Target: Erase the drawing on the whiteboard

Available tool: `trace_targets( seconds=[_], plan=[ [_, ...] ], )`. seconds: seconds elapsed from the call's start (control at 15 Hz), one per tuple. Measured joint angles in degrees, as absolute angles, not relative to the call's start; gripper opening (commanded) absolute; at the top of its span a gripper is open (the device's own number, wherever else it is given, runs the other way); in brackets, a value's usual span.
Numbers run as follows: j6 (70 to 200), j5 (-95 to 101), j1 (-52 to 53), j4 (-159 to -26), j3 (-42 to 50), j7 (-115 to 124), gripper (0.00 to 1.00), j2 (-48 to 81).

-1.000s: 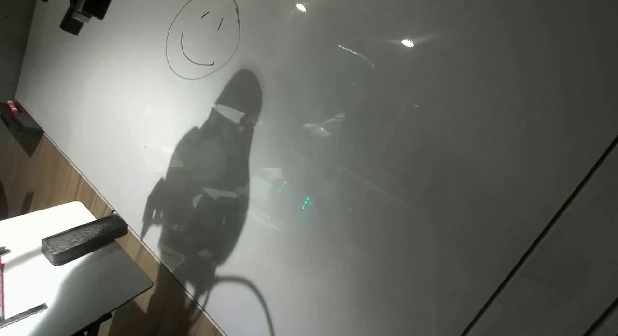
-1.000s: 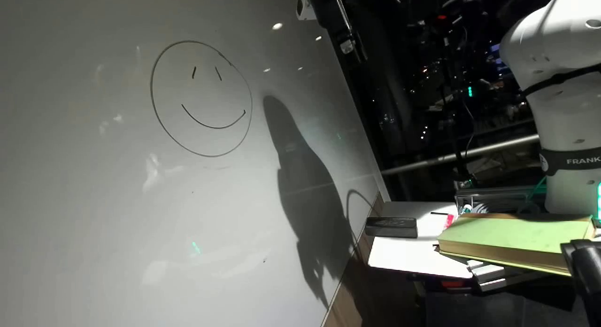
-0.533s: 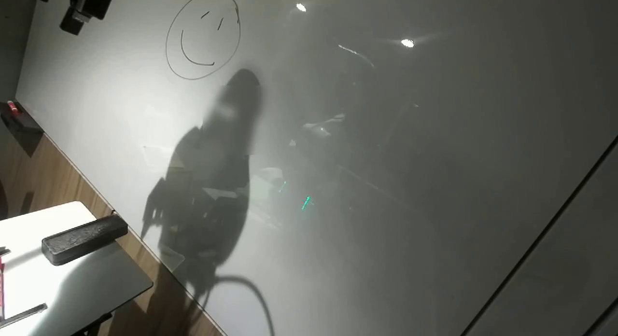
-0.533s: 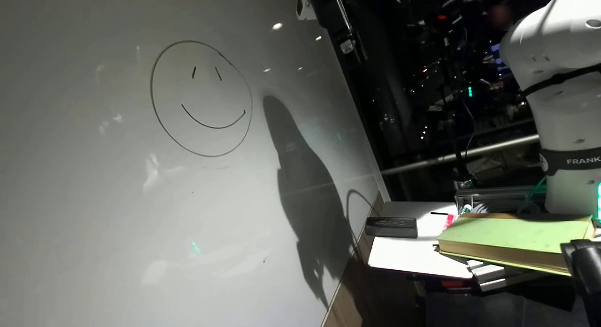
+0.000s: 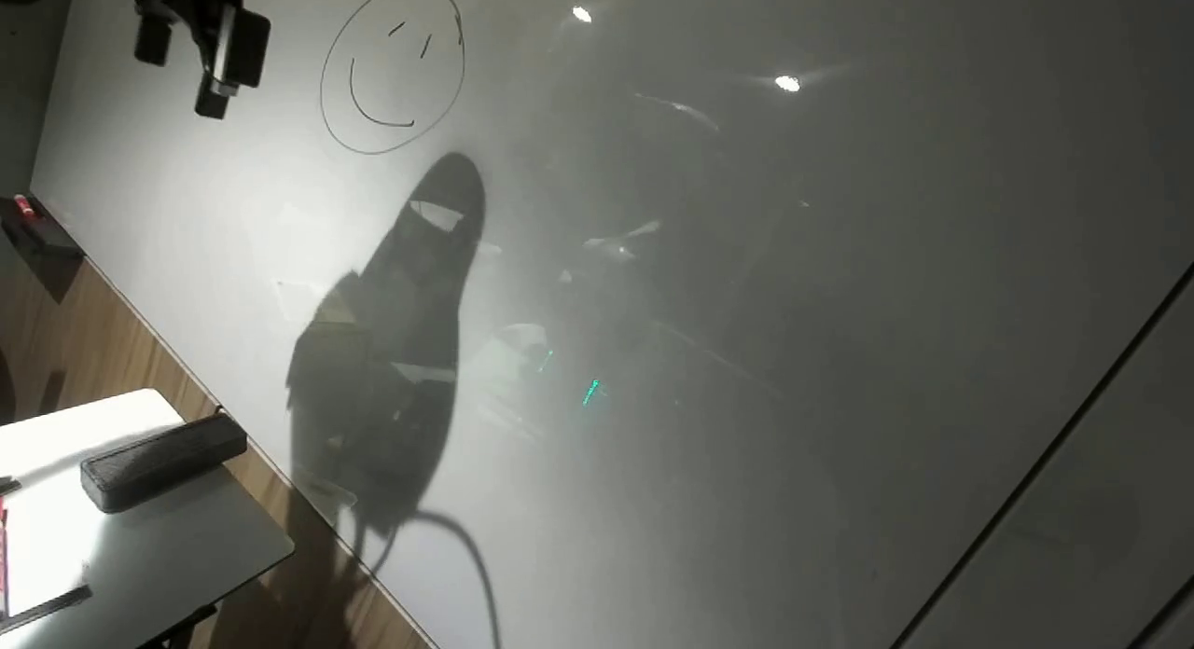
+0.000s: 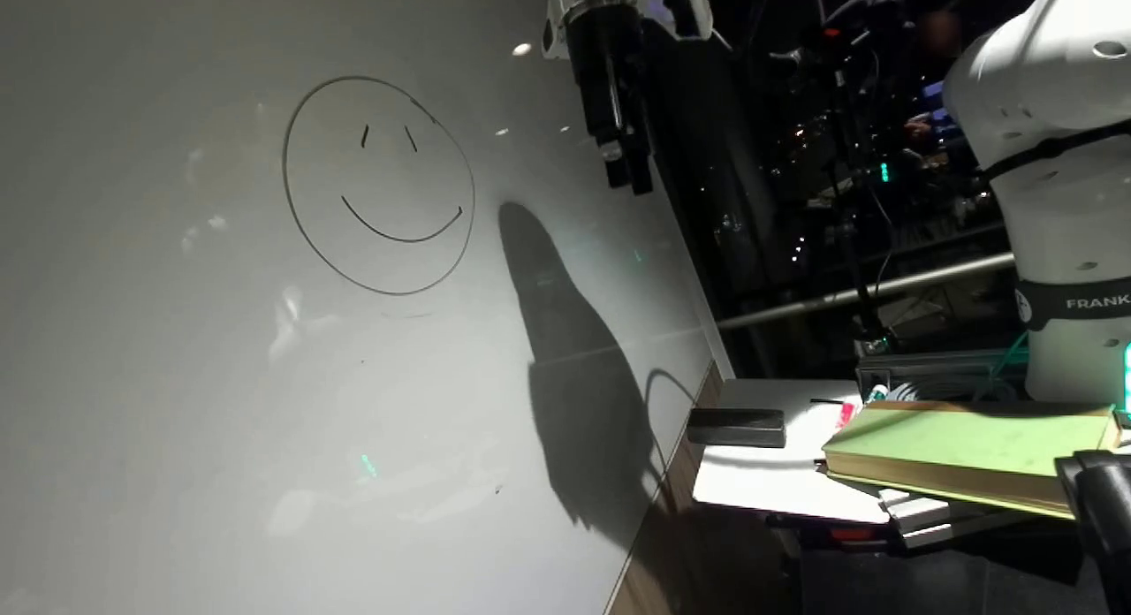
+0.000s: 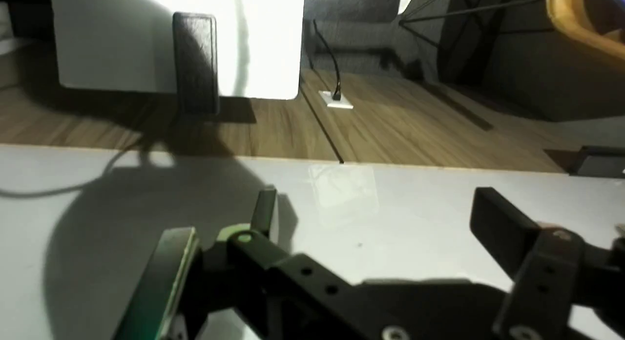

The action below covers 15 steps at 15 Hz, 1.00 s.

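The drawing, a thin dark smiley face (image 5: 392, 69), is whole on the large glossy whiteboard (image 5: 746, 462); it also shows in an exterior view (image 6: 380, 182) and is out of the wrist view. A black block like an eraser (image 5: 163, 458) lies on the small white table, partly over its edge; it also shows in the wrist view (image 7: 196, 64). My gripper (image 5: 191, 75) is in the air beside the drawing, apart from the eraser. In the wrist view the gripper (image 7: 375, 203) has its fingers wide apart with nothing between them.
The small white table (image 6: 769, 487) stands close to the whiteboard's wooden lower border. A thick green book (image 6: 963, 443) and a red item (image 6: 846, 414) are beside the eraser. A dark holder with a red marker (image 5: 42, 229) sits at the board's edge.
My gripper has moved down and further into both exterior views, and its fingers now show more fully. Its shadow on the whiteboard has shifted. The drawing and eraser have not moved.
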<state>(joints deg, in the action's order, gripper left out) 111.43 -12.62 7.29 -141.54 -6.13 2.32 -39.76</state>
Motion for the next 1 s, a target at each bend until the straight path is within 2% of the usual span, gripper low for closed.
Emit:
trace_targets(
  seconds=[0.33, 1.0],
  plan=[
    [130.5, -5.8, 6.1, -148.2, -6.7, 1.7, 1.0, -34.7],
    [142.5, -2.5, 2.8, -159.7, -5.8, 2.7, 1.0, -25.5]
  ],
)
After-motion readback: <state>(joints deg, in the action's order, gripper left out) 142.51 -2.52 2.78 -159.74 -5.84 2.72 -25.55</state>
